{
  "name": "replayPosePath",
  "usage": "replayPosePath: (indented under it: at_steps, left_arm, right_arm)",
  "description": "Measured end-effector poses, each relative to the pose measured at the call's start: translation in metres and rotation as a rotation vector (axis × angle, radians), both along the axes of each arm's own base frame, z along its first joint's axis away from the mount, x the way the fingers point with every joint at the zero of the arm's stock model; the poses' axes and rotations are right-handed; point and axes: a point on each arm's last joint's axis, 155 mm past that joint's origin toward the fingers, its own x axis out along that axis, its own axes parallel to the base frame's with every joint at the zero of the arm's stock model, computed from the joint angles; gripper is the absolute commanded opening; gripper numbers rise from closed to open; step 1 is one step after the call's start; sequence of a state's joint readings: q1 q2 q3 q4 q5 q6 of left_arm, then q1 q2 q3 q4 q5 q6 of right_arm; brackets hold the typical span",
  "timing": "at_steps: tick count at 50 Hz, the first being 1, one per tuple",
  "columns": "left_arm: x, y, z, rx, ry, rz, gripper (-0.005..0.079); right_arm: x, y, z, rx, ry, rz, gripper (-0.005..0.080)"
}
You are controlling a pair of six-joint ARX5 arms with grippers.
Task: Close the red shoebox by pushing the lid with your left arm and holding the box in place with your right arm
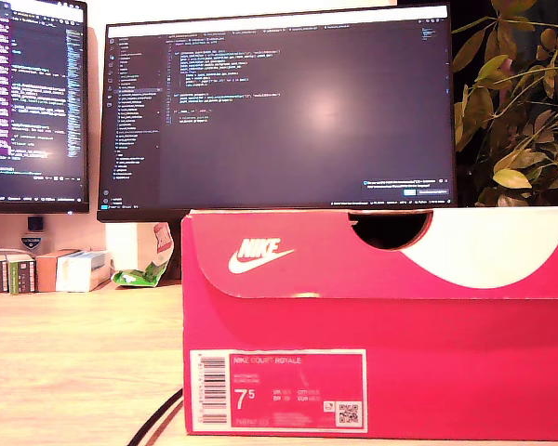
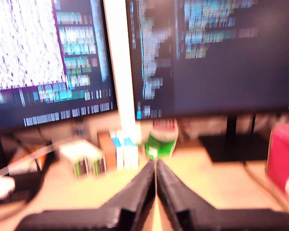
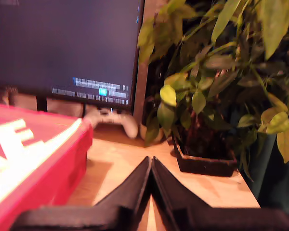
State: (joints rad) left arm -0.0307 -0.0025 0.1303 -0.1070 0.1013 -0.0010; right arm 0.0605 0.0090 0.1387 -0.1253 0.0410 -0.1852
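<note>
Red shoebox (image 1: 381, 372) sits lid-down; my first gripper (image 2: 155, 168) and second gripper (image 3: 151, 166) pinched empty.

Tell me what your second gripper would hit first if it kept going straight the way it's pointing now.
Probably the plant pot. My second gripper, jaws shut, points across bare desk between the red shoebox and that pot, roughly toward the pot's near corner. Depth is unclear, so it might slip past toward the white game controller behind.
</note>
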Motion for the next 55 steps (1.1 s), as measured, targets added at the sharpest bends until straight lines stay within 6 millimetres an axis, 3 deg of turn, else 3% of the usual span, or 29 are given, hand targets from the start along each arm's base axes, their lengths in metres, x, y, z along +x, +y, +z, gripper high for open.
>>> replayPosePath:
  at_steps: [9, 14, 21, 26, 32, 44, 55]
  left_arm:
    - [0.001, 0.0, -0.003, 0.014, 0.003, 0.001, -0.0019]
    - [0.002, 0.0, -0.008, 0.027, 0.009, 0.001, -0.0019]
    - [0.006, 0.0, -0.038, 0.033, 0.074, 0.0, -0.0019]
    - [0.008, 0.0, -0.053, 0.035, 0.105, 0.0, -0.0019]
    - [0.008, 0.0, -0.052, 0.049, 0.098, 0.0, -0.0019]
    - [0.008, 0.0, -0.066, 0.054, 0.139, 0.0, -0.0019]
    - [0.006, 0.001, -0.081, 0.03, 0.2, 0.003, -0.0019]
  right_arm:
    - [0.001, 0.001, -0.002, -0.024, -0.002, 0.003, -0.0012]
    - [0.003, 0.001, -0.016, -0.026, 0.025, 0.005, -0.0013]
    - [0.006, 0.001, -0.042, -0.03, 0.086, 0.007, -0.0013]
    - [0.006, 0.001, -0.041, -0.029, 0.081, 0.007, -0.0013]
    - [0.006, 0.002, -0.043, -0.03, 0.083, 0.007, -0.0013]
    - [0.006, 0.002, -0.07, -0.034, 0.167, 0.008, -0.0012]
    - [0.005, 0.002, -0.07, 0.031, 0.169, 0.003, -0.0012]
